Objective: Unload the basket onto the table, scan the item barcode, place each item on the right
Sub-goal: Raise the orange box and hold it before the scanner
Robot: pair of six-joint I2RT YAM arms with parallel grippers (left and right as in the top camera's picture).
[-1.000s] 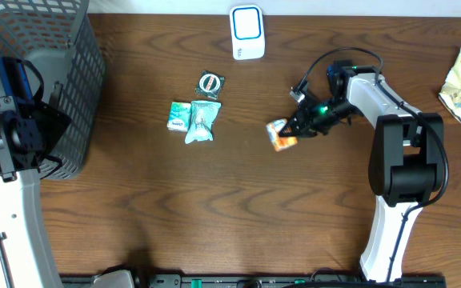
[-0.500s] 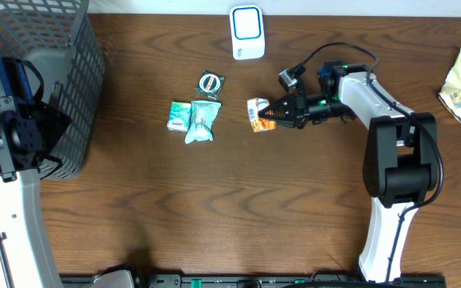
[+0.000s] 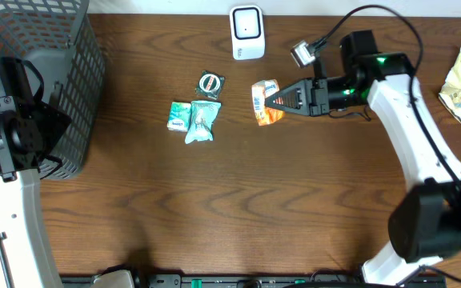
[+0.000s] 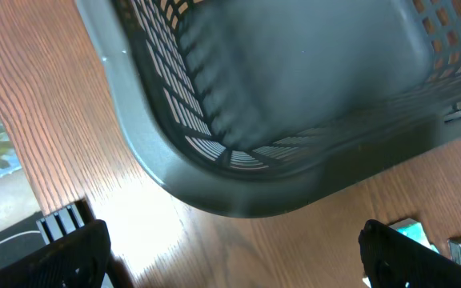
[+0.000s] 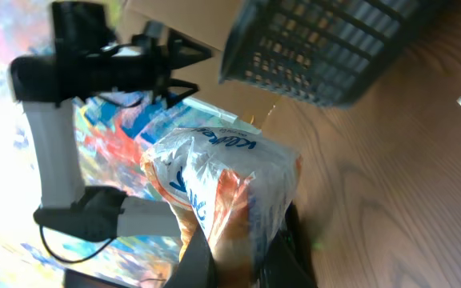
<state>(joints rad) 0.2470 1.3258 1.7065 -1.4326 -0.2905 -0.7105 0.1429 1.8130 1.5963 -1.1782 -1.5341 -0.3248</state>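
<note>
The right gripper is pressed together on one end of an orange and white snack packet, and the packet sticks out past the fingertips. In the overhead view the packet is near the white scanner at the far edge of the table, not touching it. Left of the packet lie two teal packets and a small dark square packet. The left gripper is spread wide beside the grey basket.

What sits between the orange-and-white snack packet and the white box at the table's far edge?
Nothing: the overhead view shows only bare wooden table between the orange-and-white snack packet and the white box.
</note>
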